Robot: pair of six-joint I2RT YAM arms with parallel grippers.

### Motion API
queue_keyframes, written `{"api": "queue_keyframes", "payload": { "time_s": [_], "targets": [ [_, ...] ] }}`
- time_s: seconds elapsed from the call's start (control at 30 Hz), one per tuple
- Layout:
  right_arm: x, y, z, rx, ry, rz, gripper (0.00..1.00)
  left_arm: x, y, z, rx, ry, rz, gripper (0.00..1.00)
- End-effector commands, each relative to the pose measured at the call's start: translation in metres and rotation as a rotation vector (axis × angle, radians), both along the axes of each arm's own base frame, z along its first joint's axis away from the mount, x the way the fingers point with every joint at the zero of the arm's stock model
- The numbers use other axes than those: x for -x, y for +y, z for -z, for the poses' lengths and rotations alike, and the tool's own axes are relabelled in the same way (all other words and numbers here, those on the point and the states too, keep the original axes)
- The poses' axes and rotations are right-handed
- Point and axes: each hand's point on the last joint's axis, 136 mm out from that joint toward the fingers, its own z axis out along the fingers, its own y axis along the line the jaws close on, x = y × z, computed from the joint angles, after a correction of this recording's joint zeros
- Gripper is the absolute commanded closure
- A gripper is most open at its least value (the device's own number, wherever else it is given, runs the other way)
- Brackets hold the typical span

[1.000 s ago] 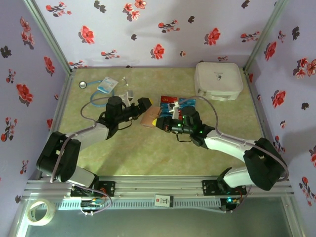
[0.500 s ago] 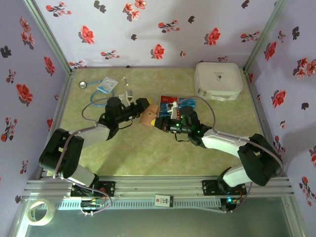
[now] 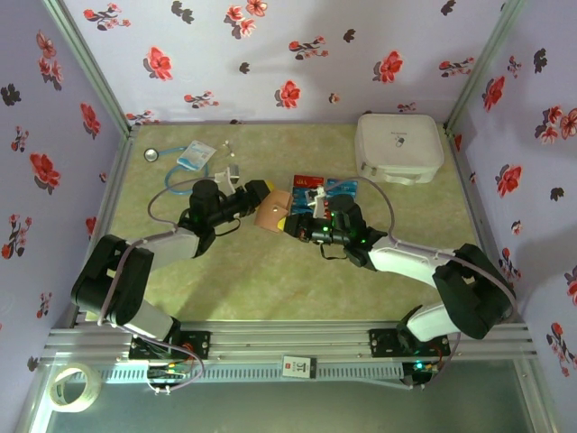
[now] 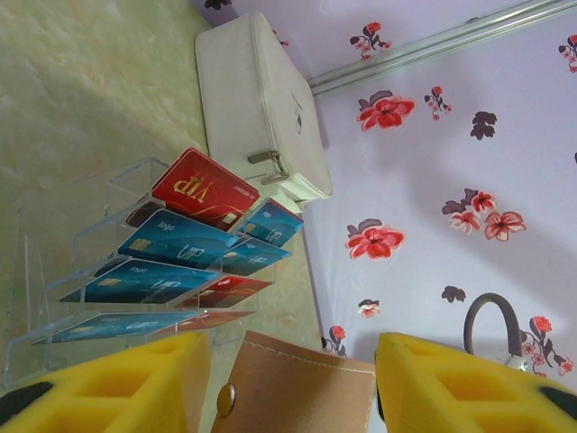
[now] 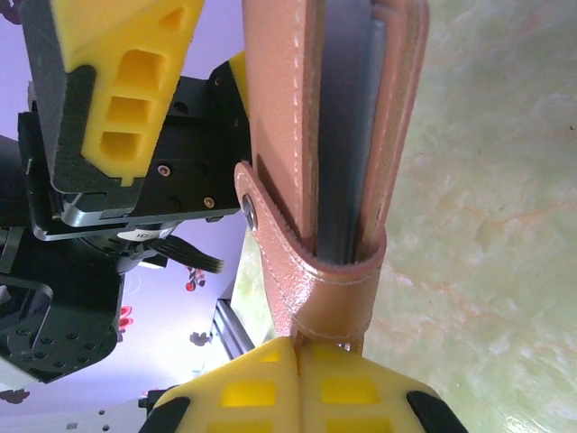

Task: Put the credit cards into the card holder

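Note:
The tan card holder (image 3: 272, 213) hangs upright between the two arms at mid-table. My right gripper (image 5: 297, 347) is shut on its bottom fold, under the two leather flaps (image 5: 288, 162). My left gripper (image 4: 293, 383) has its yellow pads on either side of the card holder, jaws half closed, not yet pressed on it. The red and blue credit cards (image 4: 185, 239) lie in a clear tiered stand behind the holder, beside the right gripper (image 3: 296, 224) as the credit cards (image 3: 326, 187) appear from above. The left gripper (image 3: 261, 192) reaches in from the left.
A big white rounded case (image 3: 399, 147) stands at the back right, just beyond the card stand (image 4: 257, 108). A blue-white packet (image 3: 194, 155) with a cord lies at the back left. Flowered walls close three sides. A tape roll (image 3: 72, 386) sits below the near rail.
The left gripper's jaws have narrowed from wide open toward the holder. The right gripper has carried the holder slightly left, toward the left gripper.

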Motion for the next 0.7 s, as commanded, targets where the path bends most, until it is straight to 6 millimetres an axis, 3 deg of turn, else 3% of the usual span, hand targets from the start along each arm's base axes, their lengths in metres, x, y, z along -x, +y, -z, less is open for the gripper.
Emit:
{"api": "queue_keyframes", "payload": {
  "time_s": [0.0,0.2,0.5,0.53,0.6,0.67],
  "targets": [
    [-0.006,-0.002,0.002,-0.003,-0.024,0.018,1.0,0.006,-0.002,-0.004,0.027,-0.019,0.033,0.49],
    [-0.007,-0.002,0.003,-0.003,-0.022,0.024,1.0,0.008,-0.001,0.001,0.019,-0.014,0.036,0.53],
    [-0.009,-0.002,0.006,-0.001,-0.012,0.029,1.0,0.009,0.0,0.005,0.005,-0.016,0.038,0.68],
    [-0.01,-0.003,0.006,0.0,-0.011,0.031,0.98,0.009,0.0,0.004,0.003,-0.021,0.038,0.72],
    [-0.01,-0.007,0.006,0.006,-0.005,0.035,0.82,0.01,0.0,0.005,-0.004,-0.021,0.037,0.79],
    [-0.01,-0.017,0.006,0.035,-0.006,0.053,0.72,0.01,0.002,0.007,-0.017,-0.027,0.038,0.86]
  ]
}}
